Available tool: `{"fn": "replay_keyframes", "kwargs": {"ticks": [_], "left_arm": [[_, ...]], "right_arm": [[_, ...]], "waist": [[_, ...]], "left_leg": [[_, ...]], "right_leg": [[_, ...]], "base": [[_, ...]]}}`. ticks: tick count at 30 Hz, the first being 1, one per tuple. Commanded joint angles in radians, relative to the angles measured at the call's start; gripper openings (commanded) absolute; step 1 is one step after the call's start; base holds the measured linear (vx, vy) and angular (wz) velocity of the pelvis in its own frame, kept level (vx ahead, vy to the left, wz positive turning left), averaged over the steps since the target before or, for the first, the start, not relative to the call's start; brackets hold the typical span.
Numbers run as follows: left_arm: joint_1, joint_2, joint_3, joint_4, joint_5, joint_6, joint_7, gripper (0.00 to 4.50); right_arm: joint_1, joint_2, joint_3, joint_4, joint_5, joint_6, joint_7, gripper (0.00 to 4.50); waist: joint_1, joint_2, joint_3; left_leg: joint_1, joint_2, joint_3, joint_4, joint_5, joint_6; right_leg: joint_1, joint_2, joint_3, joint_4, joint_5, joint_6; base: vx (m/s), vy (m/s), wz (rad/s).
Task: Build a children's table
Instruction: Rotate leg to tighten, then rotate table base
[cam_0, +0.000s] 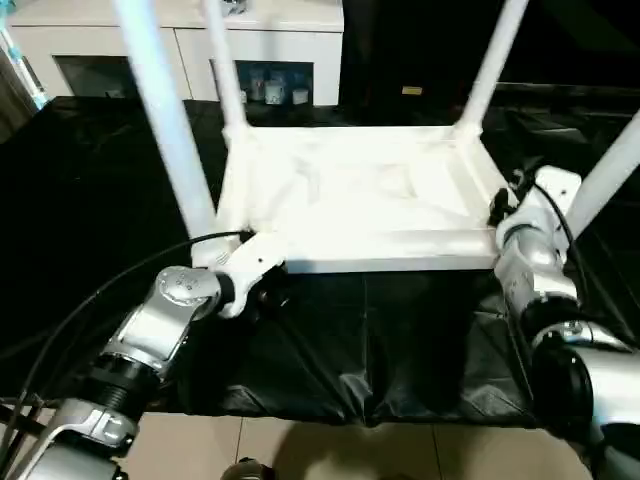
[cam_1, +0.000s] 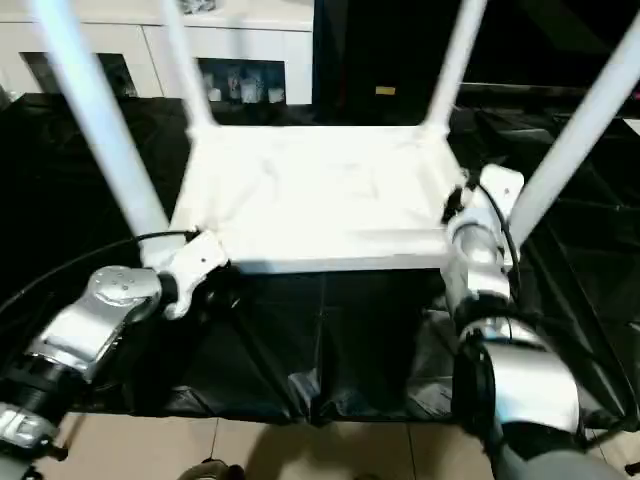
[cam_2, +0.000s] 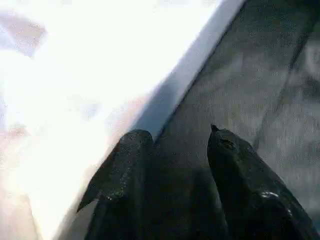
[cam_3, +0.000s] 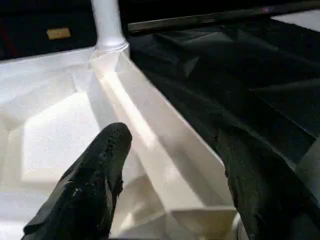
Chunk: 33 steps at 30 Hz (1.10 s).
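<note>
On black sheeting (cam_0: 400, 340), upturned children's table (cam_0: 360, 195), legs skyward, long axis crosswise; left end effector (cam_2: 172, 150) and right end effector (cam_3: 170, 160) both agape, empty.

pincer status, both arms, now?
Left pincer: open at the near left corner of the upside-down table top, one finger against its edge, not gripping.
Right pincer: open, straddling the top's right side rim, not closed on it.
</note>
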Motion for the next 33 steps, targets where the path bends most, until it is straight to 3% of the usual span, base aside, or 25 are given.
{"fn": "replay_keyframes", "kwargs": {"ticks": [1, 5, 6, 8, 11, 13, 17, 18, 20, 25, 27, 29, 33], "left_arm": [[-0.006, -0.015, 0.055, -0.030, -0.038, -0.074, 0.038, 2.26], [0.030, -0.032, 0.134, -0.083, -0.109, -0.144, 0.042, 2.26], [0.037, -0.034, 0.148, -0.095, -0.122, -0.147, 0.042, 2.42], [0.077, -0.026, 0.188, -0.148, -0.174, -0.143, 0.009, 2.59], [0.134, -0.004, 0.246, -0.219, -0.279, -0.112, -0.073, 2.64], [0.166, 0.016, 0.280, -0.244, -0.343, -0.108, -0.125, 2.93], [0.251, 0.099, 0.343, -0.280, -0.409, -0.068, -0.199, 3.10], [0.258, 0.107, 0.348, -0.280, -0.411, -0.067, -0.205, 3.28], [0.279, 0.132, 0.366, -0.271, -0.415, -0.069, -0.225, 3.42], [0.323, 0.223, 0.454, -0.203, -0.422, -0.084, -0.262, 3.82], [0.324, 0.232, 0.467, -0.193, -0.428, -0.085, -0.262, 3.87], [0.301, 0.252, 0.501, -0.126, -0.416, -0.121, -0.233, 4.04], [0.250, 0.224, 0.503, -0.065, -0.403, -0.133, -0.190, 4.30]], "right_arm": [[0.017, 0.015, 0.038, -0.041, -0.035, -0.021, 0.009, 3.14], [0.067, 0.046, 0.081, -0.125, -0.049, -0.031, 0.112, 3.14], [0.076, 0.049, 0.087, -0.141, -0.049, -0.031, 0.133, 3.14], [0.116, 0.059, 0.097, -0.219, -0.016, 0.003, 0.234, 3.14], [0.182, 0.059, 0.129, -0.346, 0.036, 0.063, 0.397, 3.14], [0.224, 0.049, 0.154, -0.413, 0.040, 0.076, 0.440, 3.14], [0.327, 0.022, 0.183, -0.565, 0.064, 0.156, 0.518, 3.14], [0.334, 0.020, 0.184, -0.574, 0.062, 0.162, 0.522, 3.41], [0.366, 0.007, 0.196, -0.611, 0.067, 0.186, 0.559, 3.50], [0.487, -0.060, 0.243, -0.813, 0.085, 0.358, 0.671, 3.93], [0.498, -0.070, 0.249, -0.831, 0.086, 0.371, 0.681, 4.06], [0.536, -0.107, 0.265, -0.906, 0.100, 0.444, 0.721, 4.31], [0.547, -0.124, 0.271, -0.938, 0.082, 0.475, 0.729, 4.46]], "waist": [[-0.006, 0.004, -0.083], [-0.011, 0.004, -0.084], [-0.010, 0.012, -0.083], [-0.012, 0.008, -0.081], [-0.014, 0.012, -0.080], [-0.013, 0.017, -0.077], [-0.011, 0.019, -0.071], [-0.008, 0.020, -0.070], [-0.009, 0.021, -0.067], [-0.003, 0.018, -0.062], [-0.003, 0.019, -0.063], [-0.002, 0.016, -0.060], [-0.003, 0.017, -0.063]], "left_leg": [[0.026, 0.015, -0.007, -0.060, -0.174, 0.008], [0.024, 0.017, -0.009, -0.060, -0.180, 0.019], [0.026, 0.018, -0.010, -0.060, -0.182, 0.021], [0.025, 0.020, -0.009, -0.061, -0.189, 0.028], [0.027, 0.024, -0.010, -0.065, -0.202, 0.041], [0.031, 0.026, -0.008, -0.068, -0.215, 0.031], [0.038, 0.027, -0.008, -0.076, -0.285, 0.004], [0.037, 0.028, -0.010, -0.078, -0.293, -0.005], [0.041, 0.027, -0.010, -0.082, -0.327, -0.021], [0.038, 0.026, -0.014, -0.091, -0.357, -0.032], [0.041, 0.025, -0.015, -0.090, -0.367, -0.042], [0.041, 0.024, -0.015, -0.090, -0.371, -0.039], [0.044, 0.025, -0.016, -0.090, -0.374, -0.046]], "right_leg": [[0.052, -0.024, 0.010, -0.050, -0.019, -0.216], [0.053, -0.024, 0.010, -0.047, -0.012, -0.220], [0.051, -0.025, 0.010, -0.048, -0.012, -0.223], [0.052, -0.025, 0.011, -0.049, -0.011, -0.227], [0.050, -0.022, 0.011, -0.051, -0.026, -0.230], [0.045, -0.019, 0.010, -0.053, -0.041, -0.241], [0.040, -0.016, 0.012, -0.060, -0.129, -0.223], [0.040, -0.018, 0.014, -0.063, -0.147, -0.213], [0.034, -0.018, 0.017, -0.069, -0.198, -0.194], [0.034, -0.020, 0.019, -0.075, -0.260, -0.153], [0.031, -0.021, 0.021, -0.077, -0.281, -0.154], [0.031, -0.020, 0.022, -0.081, -0.289, -0.147], [0.028, -0.024, 0.024, -0.079, -0.285, -0.150]], "base": [[0.000, 0.000, 0.00], [0.000, 0.000, 0.00], [0.000, 0.000, 0.00], [0.000, 0.000, 0.00], [0.000, 0.000, 0.00], [0.000, 0.000, 0.00], [0.000, 0.000, 0.00], [0.000, 0.000, 0.00], [0.000, 0.000, 0.00], [0.000, 0.000, 0.00], [0.000, 0.000, 0.00], [0.000, 0.000, 0.00], [0.000, 0.000, 0.00]]}}
